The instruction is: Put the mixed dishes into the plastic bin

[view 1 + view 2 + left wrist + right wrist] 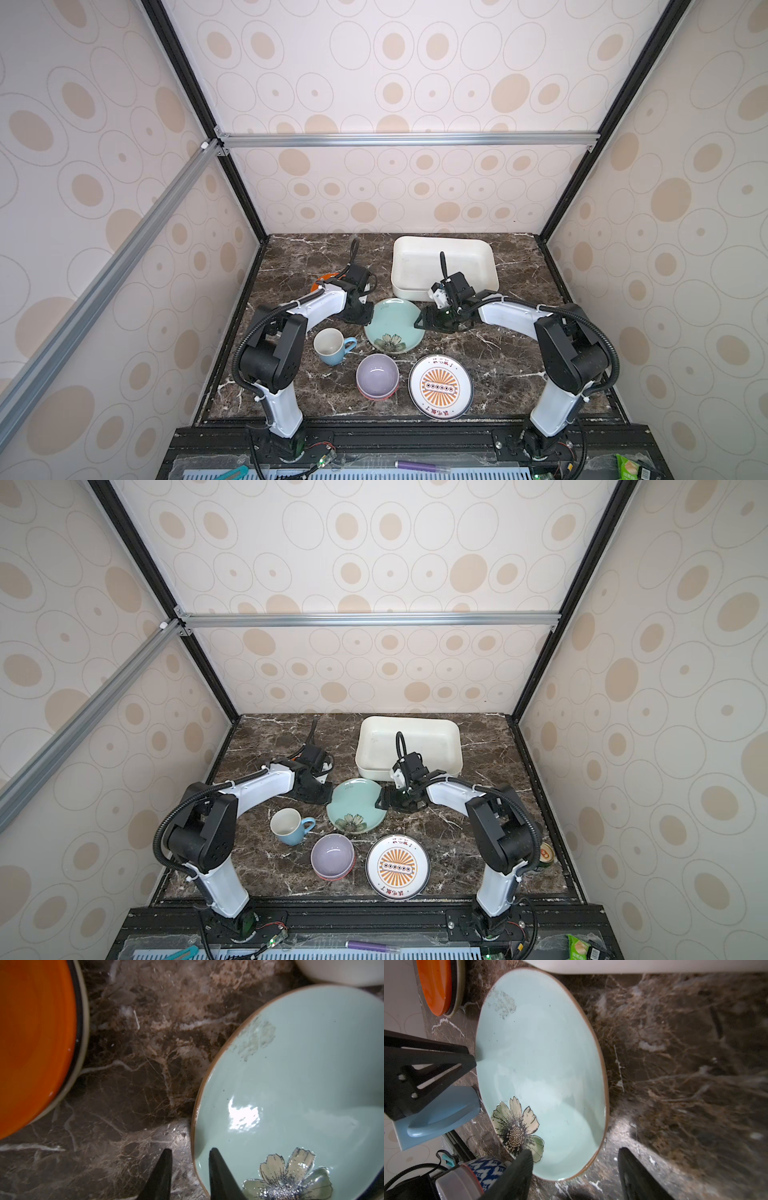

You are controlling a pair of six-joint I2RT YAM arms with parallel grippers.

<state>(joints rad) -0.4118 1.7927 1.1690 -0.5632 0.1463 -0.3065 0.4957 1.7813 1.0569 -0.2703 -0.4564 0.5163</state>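
Mint plate [392,328]: my left gripper [190,1151] and right gripper [575,1151] each straddle its rim, jaws apart, not clamped. Left wrist view shows orange plate [37,1043]; from above, my left arm [316,305] hides most.

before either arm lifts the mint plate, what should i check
1. left gripper straddles mint plate rim: ok
2. left jaws tight on that rim: not ok, gap shows
3. right gripper straddles the opposite rim: ok, jaws open
4. plastic bin has room: ok
5. blue mug apart from plate: ok
6. plate's underside free of the table: cannot tell
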